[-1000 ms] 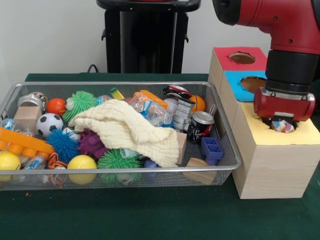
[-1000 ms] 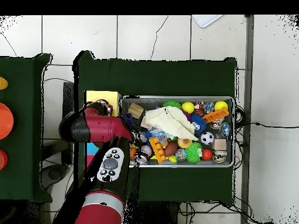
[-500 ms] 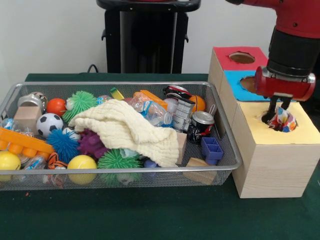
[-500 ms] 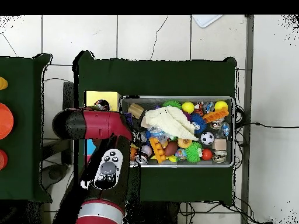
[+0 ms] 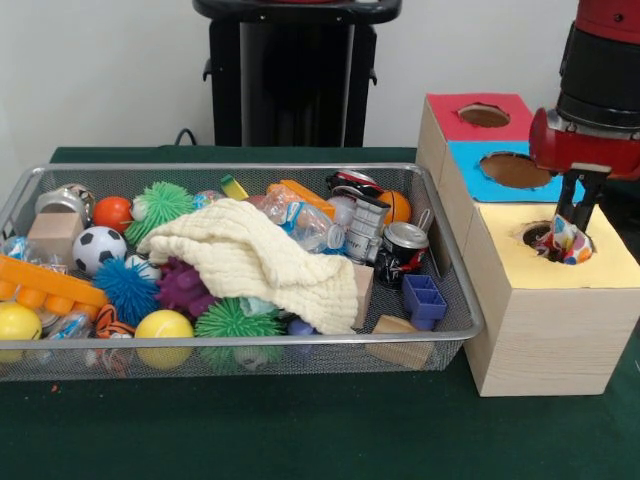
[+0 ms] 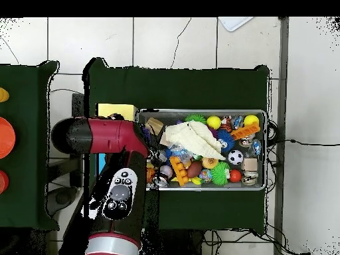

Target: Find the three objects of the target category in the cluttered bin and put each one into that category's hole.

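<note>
Peeking from hole [image 5: 548, 240], wrapper [image 5: 566, 243] beneath gripper [image 5: 575, 214]

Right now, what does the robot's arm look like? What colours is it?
The arm is chunky and round, made of glossy red shells with black sections between them. Seen from overhead, its long link carries a grey oval panel with dark round buttons. At the tip, the end effector has thin black fingers under a red housing.
</note>
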Controlling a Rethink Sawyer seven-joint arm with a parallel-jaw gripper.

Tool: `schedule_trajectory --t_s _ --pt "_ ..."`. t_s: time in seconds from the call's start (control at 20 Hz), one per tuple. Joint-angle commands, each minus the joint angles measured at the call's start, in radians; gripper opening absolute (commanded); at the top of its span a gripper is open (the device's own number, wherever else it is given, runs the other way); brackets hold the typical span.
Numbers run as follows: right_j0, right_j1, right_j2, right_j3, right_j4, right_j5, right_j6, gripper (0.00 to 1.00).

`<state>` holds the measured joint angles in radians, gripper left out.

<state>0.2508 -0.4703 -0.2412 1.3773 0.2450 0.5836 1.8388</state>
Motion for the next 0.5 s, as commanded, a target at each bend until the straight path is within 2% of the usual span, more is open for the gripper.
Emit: schedule_trajectory --t_s 0.05,0.5 --pt "-0.029 -0.004 0.026 -0.024 -0.016 0.173 0.141 0.00" --pt "-0.035 -0.025 0.022 -0.040 -0.031 0.228 0.120 0.00"
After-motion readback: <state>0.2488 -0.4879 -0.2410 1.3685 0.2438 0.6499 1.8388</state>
